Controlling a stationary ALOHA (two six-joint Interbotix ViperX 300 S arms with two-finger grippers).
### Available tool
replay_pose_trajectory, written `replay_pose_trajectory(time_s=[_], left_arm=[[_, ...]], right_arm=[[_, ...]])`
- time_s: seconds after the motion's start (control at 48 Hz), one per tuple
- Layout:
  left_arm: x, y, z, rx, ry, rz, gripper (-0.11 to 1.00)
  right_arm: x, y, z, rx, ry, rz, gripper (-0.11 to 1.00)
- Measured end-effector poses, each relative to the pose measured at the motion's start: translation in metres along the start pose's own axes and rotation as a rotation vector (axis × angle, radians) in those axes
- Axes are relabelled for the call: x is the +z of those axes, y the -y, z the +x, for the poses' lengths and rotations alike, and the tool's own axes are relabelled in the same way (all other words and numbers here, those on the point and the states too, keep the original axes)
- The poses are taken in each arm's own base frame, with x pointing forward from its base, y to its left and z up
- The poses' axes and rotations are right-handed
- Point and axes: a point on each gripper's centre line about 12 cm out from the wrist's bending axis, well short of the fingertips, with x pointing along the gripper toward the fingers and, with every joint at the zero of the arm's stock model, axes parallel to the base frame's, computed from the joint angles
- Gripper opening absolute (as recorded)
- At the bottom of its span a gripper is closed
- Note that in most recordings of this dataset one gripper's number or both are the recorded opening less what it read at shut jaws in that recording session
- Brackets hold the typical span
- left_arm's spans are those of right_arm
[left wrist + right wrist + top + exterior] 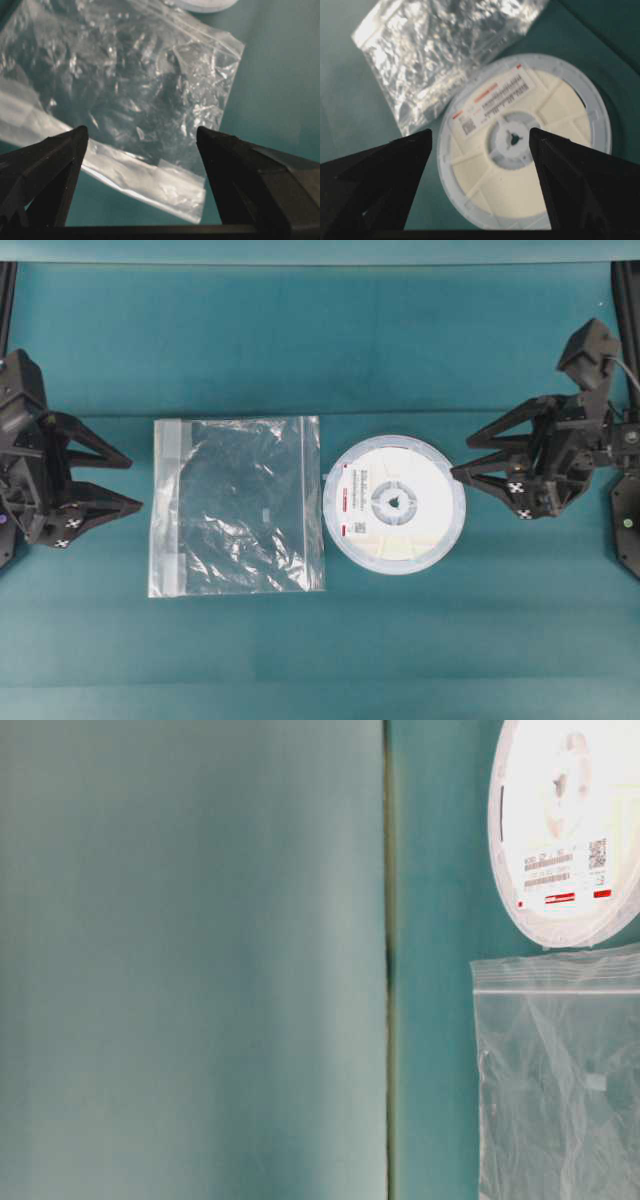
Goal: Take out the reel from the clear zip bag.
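Since the flat round white plastic reel [395,505] is already lying outside the crinkly clear zip bag [237,505] mid-tabletop, I am holding my left gripper [97,483] and right gripper [478,480] spread and empty at the table's side edges.

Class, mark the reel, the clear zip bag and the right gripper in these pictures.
reel [395,498]: overhead view, on its grey hub.
clear zip bag [240,505]: overhead view, on its crinkled middle.
right gripper [459,461]: overhead view, midway between its open fingertips.
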Motion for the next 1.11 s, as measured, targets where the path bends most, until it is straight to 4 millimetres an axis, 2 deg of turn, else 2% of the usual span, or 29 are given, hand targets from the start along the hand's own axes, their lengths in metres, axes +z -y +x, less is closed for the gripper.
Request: replay_pose_trajectory(time_s=[0.25,0.605,1.105], left_arm=[[0.001,0.001,-0.001,-0.004,0.009,0.127,0.92],[0.007,0.003,-0.009,-0.018,0.047,0.155,0.92],[0.014,0.007,-0.026,-0.035,0.115,0.309,0.92]], right_arm=[[0.005,-0.008,-0.016,0.045,0.057,-0.140,0.90],[0.007,-0.018,-0.035,0.102,0.128,-0.319,0.89],[0.008,-0.017,-0.056,0.079,0.150,-0.378,0.89]])
